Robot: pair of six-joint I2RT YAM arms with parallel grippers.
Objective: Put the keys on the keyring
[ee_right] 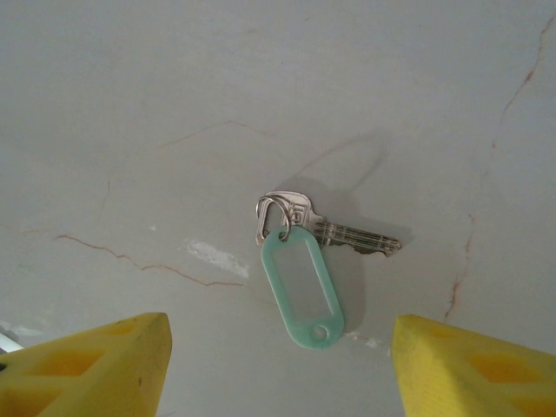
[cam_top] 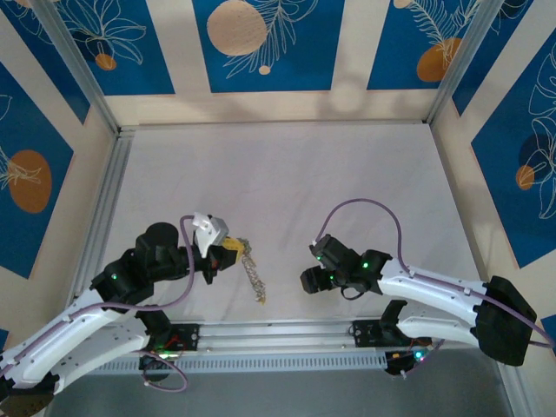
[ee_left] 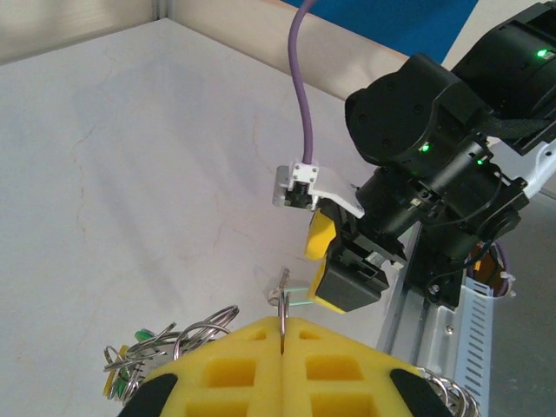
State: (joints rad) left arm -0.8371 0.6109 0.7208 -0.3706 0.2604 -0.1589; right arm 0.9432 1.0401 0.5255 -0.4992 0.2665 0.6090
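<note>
My left gripper [ee_left: 283,323] is shut on the keyring [ee_left: 283,311], a thin metal ring seen edge-on between its yellow pads. A bunch of keys [ee_left: 143,352] on smaller rings hangs beside it. In the top view that bunch [cam_top: 254,276] trails down and to the right from the left gripper [cam_top: 224,254]. One silver key [ee_right: 343,230] with a pale mint tag [ee_right: 302,285] lies flat on the table. My right gripper [ee_right: 278,347] hovers over it, open, one yellow fingertip [ee_right: 95,365] on each side of the tag, touching nothing. The left wrist view has the same key [ee_left: 294,294] lying just beyond the keyring.
The right gripper [ee_left: 347,261] hangs close in front of the left one, above the tagged key. Both grippers work near the table's front edge, by the metal rail [cam_top: 278,334]. The white table top [cam_top: 287,174] stretches away behind them to the frame posts.
</note>
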